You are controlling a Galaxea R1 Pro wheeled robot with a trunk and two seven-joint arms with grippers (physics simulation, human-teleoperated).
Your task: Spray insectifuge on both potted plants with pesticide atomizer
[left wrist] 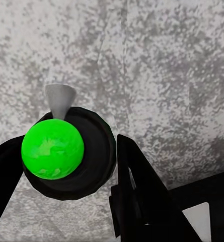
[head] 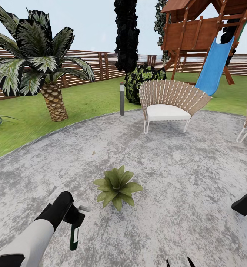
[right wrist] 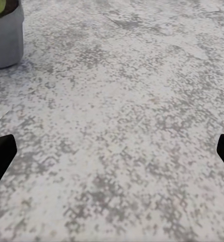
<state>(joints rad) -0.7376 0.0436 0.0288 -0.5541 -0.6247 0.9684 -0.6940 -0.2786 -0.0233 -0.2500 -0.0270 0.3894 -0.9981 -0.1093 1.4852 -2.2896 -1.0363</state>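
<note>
**Atomizer in our left gripper, beside the rosette**

Nearest us, our left gripper [head: 72, 213] is clamped on the pesticide atomizer [head: 75, 231], a slim dark green bottle with a white label hanging over the mottled grey patio [head: 175, 185]. Our right gripper [right wrist: 112, 151] is spread wide, its dark tips at opposite frame edges. Just beyond sits a potted plant [head: 117, 186], pointed olive leaves. Farther off: a woven chair [head: 171, 104], a grey bollard [head: 122, 98], a scaly-trunked palm [head: 45, 70], and the slatted fence [head: 104, 65].

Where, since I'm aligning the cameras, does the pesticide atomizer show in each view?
Head view: pesticide atomizer lower left, in left gripper.
Left wrist view: end-on between the fingers.
Right wrist view: potted plant and bare paving.
Shared landmark: mottled grey patio.
</note>
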